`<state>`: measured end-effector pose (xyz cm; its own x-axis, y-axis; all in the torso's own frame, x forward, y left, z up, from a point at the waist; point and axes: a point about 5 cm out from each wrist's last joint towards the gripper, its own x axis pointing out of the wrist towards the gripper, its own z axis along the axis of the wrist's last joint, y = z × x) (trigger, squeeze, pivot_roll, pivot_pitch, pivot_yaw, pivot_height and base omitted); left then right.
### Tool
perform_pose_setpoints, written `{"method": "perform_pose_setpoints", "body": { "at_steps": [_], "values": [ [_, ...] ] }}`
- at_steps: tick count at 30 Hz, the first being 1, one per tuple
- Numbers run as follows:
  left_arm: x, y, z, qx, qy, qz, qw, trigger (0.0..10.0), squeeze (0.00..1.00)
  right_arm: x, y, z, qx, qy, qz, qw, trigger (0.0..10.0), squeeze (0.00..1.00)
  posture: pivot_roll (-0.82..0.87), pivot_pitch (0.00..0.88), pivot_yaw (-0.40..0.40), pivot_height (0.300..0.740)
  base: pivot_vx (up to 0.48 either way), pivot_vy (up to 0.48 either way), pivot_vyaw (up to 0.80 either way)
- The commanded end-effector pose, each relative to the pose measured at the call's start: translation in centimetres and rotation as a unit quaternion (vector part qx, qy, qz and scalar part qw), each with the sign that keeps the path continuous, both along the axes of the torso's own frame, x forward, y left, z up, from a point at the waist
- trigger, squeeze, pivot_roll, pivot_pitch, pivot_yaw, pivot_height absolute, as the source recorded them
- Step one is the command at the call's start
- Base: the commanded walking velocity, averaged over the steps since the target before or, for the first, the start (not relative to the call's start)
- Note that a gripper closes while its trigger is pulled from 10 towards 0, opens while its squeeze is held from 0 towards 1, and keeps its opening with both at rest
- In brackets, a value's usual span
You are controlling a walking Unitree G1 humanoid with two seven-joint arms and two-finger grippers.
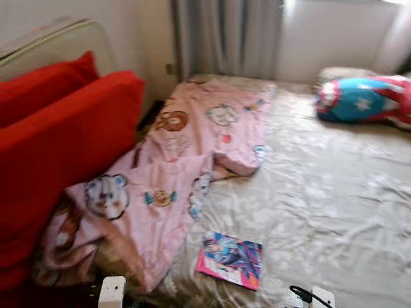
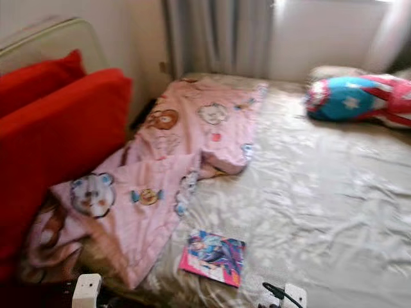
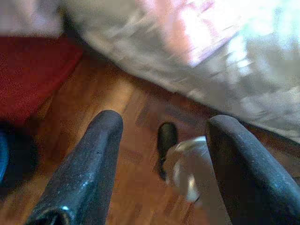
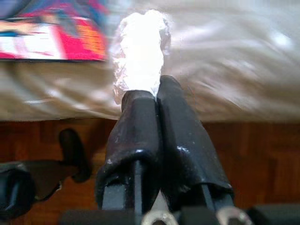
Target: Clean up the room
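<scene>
White crumpled tissue (image 4: 139, 51) is pinched in the closed right end effector (image 4: 157, 93); left end effector (image 3: 164, 140) gapes wide

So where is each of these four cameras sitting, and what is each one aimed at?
Left eye view: on the head, looking down at the bed with a pink blanket, red cushions and a magazine.
Right eye view: its stereo twin; same bed.
Left wrist view: along the left gripper, jaws apart, at the wooden floor by the bed's edge.
Right wrist view: along the right gripper, jaws shut on a white wad, facing the bed.
Shared: the magazine appears in the right wrist view too.
</scene>
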<state>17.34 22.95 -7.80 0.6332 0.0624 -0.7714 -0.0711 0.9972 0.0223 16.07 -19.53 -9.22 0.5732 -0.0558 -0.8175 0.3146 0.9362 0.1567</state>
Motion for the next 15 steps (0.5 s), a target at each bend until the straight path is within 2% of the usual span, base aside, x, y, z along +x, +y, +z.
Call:
{"method": "perform_pose_setpoints", "body": {
  "at_steps": [1,11,15],
  "values": [
    [-0.5,0.3,-0.2,0.004,0.016,0.001,1.000,10.0,0.00,-0.6,0.1,-0.3,0.003,0.012,0.004,1.000,10.0,0.00,-0.01,0.000,0.021,0.740,0.000,0.000,0.80],
    [-0.7,0.9,-0.2,0.011,0.018,0.009,1.000,10.0,0.00,-0.5,1.1,-0.4,0.006,0.019,0.018,1.000,10.0,0.00,0.00,0.000,0.025,0.740,0.000,0.000,0.80],
    [-0.6,0.8,-0.2,0.011,0.019,0.008,1.000,10.0,0.00,-1.4,1.0,-0.7,0.006,0.023,0.020,1.000,10.0,0.00,0.00,0.000,0.020,0.740,0.000,0.000,0.80]
  ]
}}
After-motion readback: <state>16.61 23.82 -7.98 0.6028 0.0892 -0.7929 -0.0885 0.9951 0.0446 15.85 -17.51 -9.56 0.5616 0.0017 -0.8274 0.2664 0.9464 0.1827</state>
